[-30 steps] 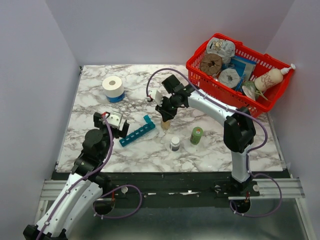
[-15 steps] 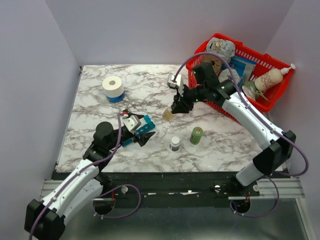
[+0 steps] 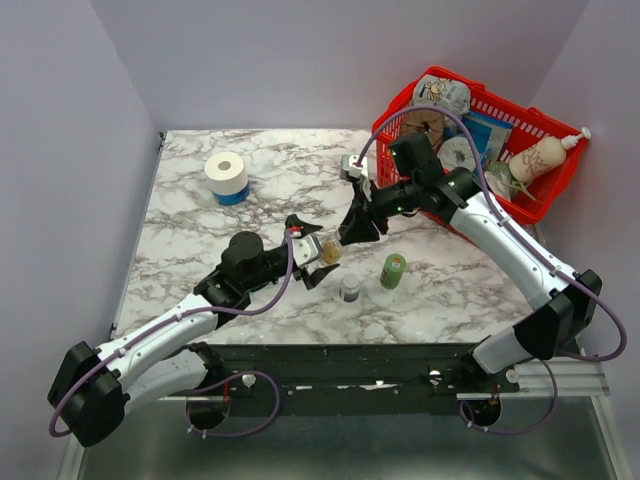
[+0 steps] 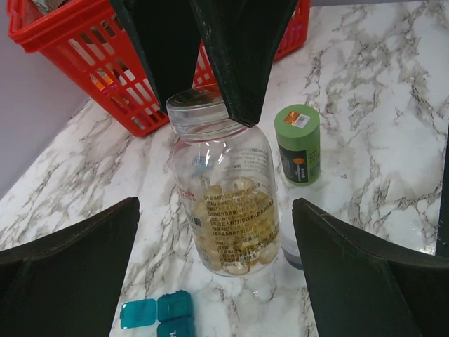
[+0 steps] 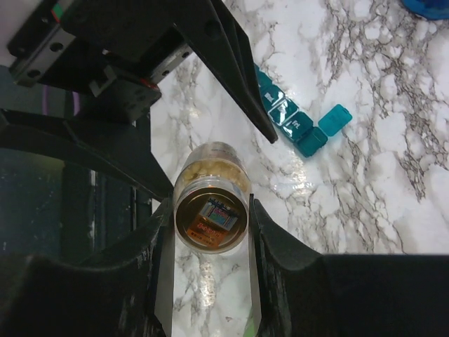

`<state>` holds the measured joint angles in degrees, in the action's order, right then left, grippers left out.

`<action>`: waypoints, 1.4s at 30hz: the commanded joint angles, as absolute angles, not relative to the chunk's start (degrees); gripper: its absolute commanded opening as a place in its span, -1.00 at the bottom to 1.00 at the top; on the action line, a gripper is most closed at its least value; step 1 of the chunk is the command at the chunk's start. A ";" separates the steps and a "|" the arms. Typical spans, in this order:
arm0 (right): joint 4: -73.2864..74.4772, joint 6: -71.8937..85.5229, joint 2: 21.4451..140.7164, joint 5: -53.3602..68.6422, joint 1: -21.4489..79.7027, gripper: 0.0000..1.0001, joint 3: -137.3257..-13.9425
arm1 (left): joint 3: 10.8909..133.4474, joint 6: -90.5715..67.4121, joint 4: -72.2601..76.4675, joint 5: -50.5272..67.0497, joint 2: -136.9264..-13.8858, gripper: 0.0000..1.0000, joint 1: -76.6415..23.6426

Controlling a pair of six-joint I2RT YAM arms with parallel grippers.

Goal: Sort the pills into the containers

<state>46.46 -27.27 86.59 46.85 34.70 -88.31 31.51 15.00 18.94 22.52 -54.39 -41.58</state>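
- Marble tabletop (image 3: pixel 200 230) lies under your arms.
- Your right gripper (image 5: pixel 210 226) pinches the clear bottle (image 4: pixel 228 203) by its cap; the label print is unreadable.
- Your left gripper (image 4: pixel 214 210) gapes wide around that bottle, holding nothing.
- Pills (image 4: pixel 238 228) sit inside it.

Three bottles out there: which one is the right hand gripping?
The clear bottle with yellowish pills, clamped near its top by the right hand; the green bottle and the white-capped white bottle stand free.
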 commanded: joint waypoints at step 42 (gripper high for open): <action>47.74 -37.18 72.44 50.72 34.54 1.00 -83.24 | 39.11 10.98 9.41 31.29 -55.28 -1.00 -43.07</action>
<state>51.99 -45.80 78.37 55.94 34.54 -84.99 37.98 10.20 6.96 33.32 -54.78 -42.87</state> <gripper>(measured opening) 0.993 0.589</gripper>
